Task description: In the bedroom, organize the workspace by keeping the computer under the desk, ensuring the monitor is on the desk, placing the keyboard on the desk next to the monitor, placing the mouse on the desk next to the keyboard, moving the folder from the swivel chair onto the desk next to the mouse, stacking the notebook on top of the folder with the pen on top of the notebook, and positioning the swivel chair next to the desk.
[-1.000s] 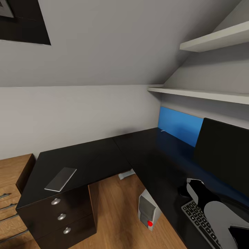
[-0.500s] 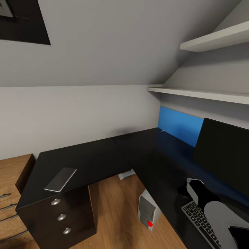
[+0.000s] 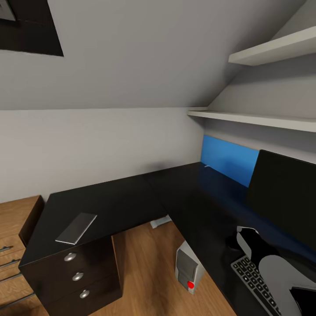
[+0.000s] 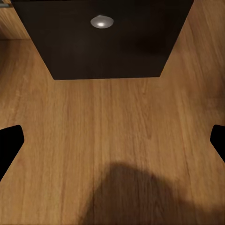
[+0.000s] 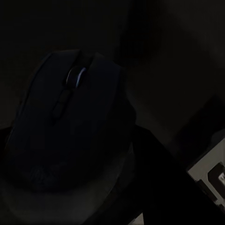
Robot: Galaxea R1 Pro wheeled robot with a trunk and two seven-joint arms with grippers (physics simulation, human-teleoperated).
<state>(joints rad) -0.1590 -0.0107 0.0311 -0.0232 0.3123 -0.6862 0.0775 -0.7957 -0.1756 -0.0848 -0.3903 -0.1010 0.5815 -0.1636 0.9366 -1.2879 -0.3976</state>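
Note:
The black monitor [image 3: 285, 197] stands on the black L-shaped desk [image 3: 131, 197] at the right, with the keyboard [image 3: 256, 283] in front of it. The grey computer tower [image 3: 188, 267] with a red button stands on the floor under the desk. My right gripper [image 3: 232, 241] is low over the desk just beyond the keyboard's far end. The right wrist view shows the dark mouse [image 5: 70, 122] very close, with a keyboard corner [image 5: 211, 176] beside it; the fingers are lost in the dark. My left gripper [image 4: 112, 140] is open above the wood floor [image 4: 112, 140].
A thin grey flat item [image 3: 77, 228], like a notebook or folder, lies on the desk's left wing above a drawer unit [image 3: 74, 276] with round knobs [image 4: 101, 21]. White shelves [image 3: 259, 118] hang above the monitor. A wooden dresser [image 3: 13, 228] stands at the far left.
The whole head view has shifted very slightly, so the camera moved. Neither arm nor any object has visibly moved.

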